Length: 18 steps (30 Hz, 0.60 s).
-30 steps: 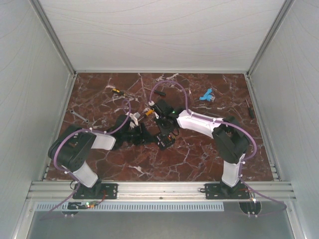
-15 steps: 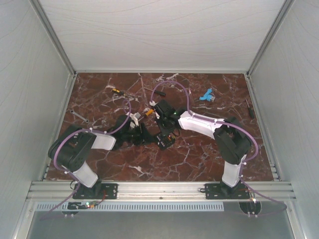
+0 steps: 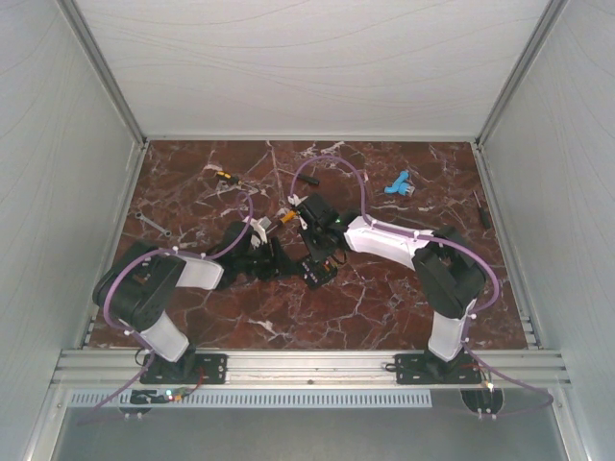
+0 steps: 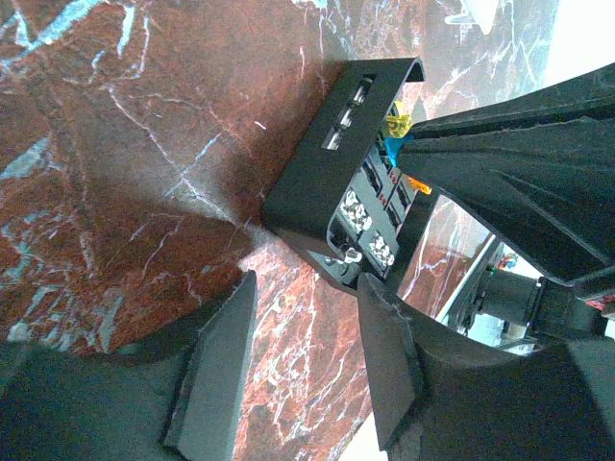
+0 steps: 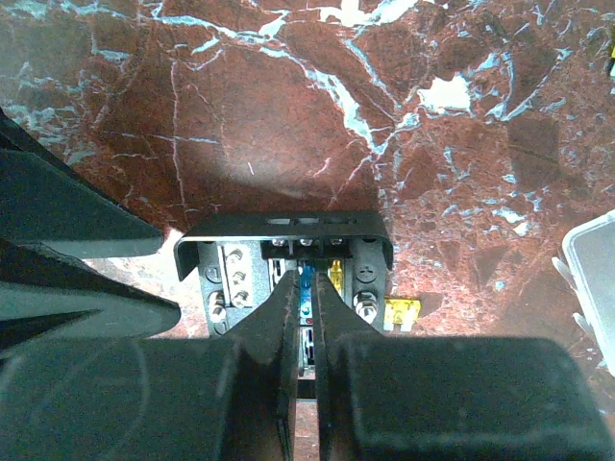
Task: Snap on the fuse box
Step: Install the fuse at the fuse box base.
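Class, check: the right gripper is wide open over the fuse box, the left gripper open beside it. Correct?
No: the right wrist view shows the right gripper shut over the fuse box; the left gripper is open beside it.

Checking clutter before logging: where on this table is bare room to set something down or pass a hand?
Bare marble: the near strip between the arm bases, this side of the fuse box, and the right side nearer than the black tool. Crowded: the centre, where left gripper and right gripper sit at the box, and the far-left tools.
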### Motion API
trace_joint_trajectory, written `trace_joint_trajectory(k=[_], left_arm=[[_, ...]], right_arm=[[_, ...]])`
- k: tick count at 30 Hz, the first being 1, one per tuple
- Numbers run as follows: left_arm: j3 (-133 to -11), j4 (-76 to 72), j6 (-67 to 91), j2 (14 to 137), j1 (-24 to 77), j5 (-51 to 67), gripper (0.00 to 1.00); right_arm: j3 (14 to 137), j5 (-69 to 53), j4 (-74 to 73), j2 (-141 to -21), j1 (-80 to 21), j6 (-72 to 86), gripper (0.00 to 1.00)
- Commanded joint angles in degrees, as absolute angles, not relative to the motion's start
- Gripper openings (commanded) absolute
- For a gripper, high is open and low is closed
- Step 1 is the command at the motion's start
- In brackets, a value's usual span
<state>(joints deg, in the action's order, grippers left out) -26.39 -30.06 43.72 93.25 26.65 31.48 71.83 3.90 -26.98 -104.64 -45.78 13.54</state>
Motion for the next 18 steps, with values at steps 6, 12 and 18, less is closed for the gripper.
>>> trace_joint_trajectory(k=[6, 12, 18], left_arm=[[-27.82, -31.91, 43.86, 92.40, 26.96, 30.71, 0.47], [-27.77, -31.77, 43.81, 92.30, 26.94, 30.67, 0.46], [-27.78, -31.73, 43.94, 92.19, 26.98, 30.59, 0.47]], right_arm=[[70.71, 6.72, -26.02, -103.02, -46.07, 12.48, 0.00], [69.73, 7.03, -25.27, -101.12, -46.21, 12.35, 0.00], [69.04, 6.88, -24.28, -100.86, -46.58, 11.89, 0.00]])
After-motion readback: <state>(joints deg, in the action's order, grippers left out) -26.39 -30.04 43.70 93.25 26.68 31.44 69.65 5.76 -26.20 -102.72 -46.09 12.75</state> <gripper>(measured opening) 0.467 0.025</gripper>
